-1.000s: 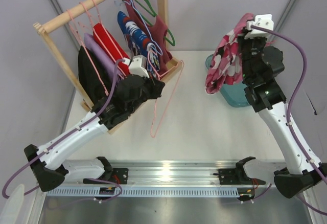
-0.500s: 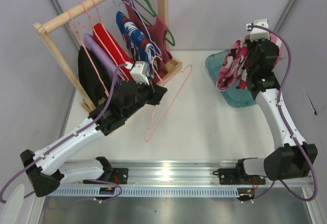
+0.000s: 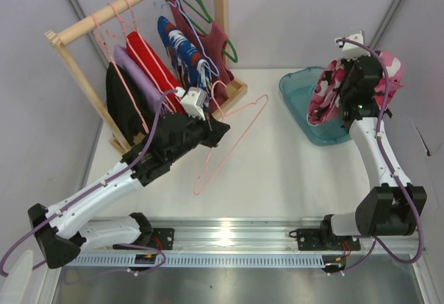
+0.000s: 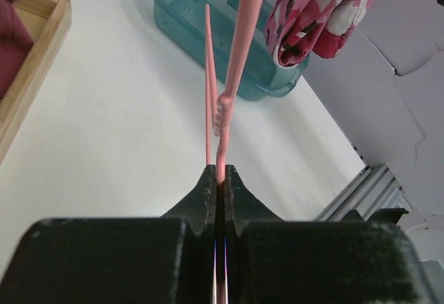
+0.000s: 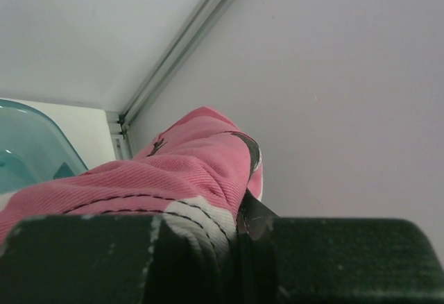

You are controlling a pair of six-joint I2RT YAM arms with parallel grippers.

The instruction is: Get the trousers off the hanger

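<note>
We've got the left tool (image 4: 219,179) pinched tight on the hanger (image 4: 238,40) over the worktop (image 3: 277,172). Our right tool (image 3: 359,75) grips the trousers (image 3: 323,103) far right, above the teal tub (image 3: 297,93).

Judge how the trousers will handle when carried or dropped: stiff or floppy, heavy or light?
Probably floppy: the trousers drape and fold over the right gripper rather than holding any shape. Likely light for their size, since a small pinch of cloth between the jaws carries the whole garment. If released, they would probably slump into a heap, not roll or slide.
</note>
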